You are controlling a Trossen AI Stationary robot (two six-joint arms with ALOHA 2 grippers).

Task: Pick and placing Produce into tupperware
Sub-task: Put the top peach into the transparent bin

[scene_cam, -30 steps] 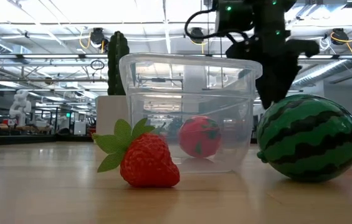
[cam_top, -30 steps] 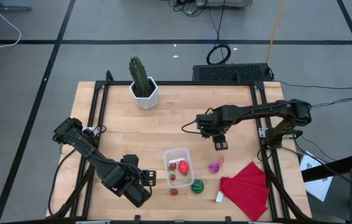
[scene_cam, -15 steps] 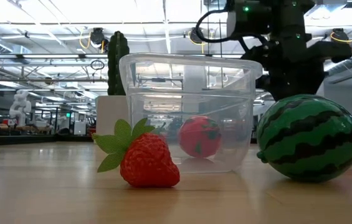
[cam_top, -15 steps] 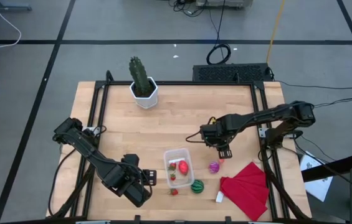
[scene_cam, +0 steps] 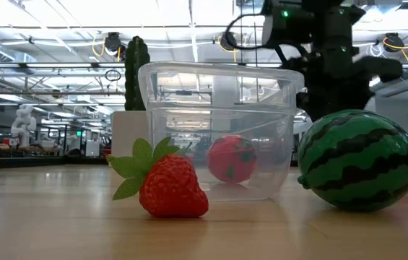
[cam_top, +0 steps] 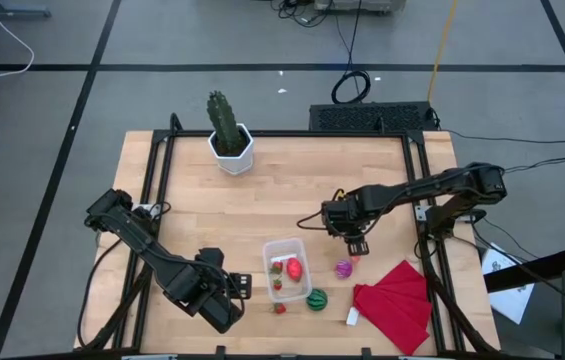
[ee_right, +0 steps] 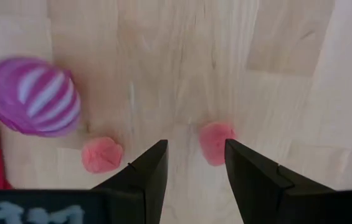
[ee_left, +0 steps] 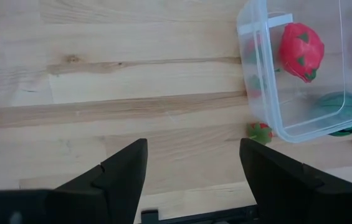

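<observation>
The clear tupperware [cam_top: 286, 266] [scene_cam: 218, 130] [ee_left: 300, 74] stands on the table near its near edge, with a red strawberry-like piece [cam_top: 292, 267] inside. A strawberry [cam_top: 280, 308] [scene_cam: 171, 184] and a green striped ball [cam_top: 316, 299] [scene_cam: 359, 159] lie on the wood beside it. The purple striped piece [cam_top: 343, 268] [ee_right: 32, 96] and two small pink bits [ee_right: 216, 142] [ee_right: 102, 155] lie to its right. My right gripper [cam_top: 357, 246] [ee_right: 195, 171] hovers open, pointing down over one pink bit. My left gripper [cam_top: 242, 287] [ee_left: 191, 168] waits open, left of the tupperware.
A folded red cloth [cam_top: 394, 300] lies at the near right corner, with a small white piece [cam_top: 352, 317] beside it. A green cactus in a white pot [cam_top: 227, 125] stands at the far edge. Bare wood lies between the cactus and the tupperware.
My right gripper has moved toward the near edge and down, coming over the pink bits beside the purple piece; most of that motion came early in the second. Its fingers have stayed open. The produce and the tupperware have kept their places.
</observation>
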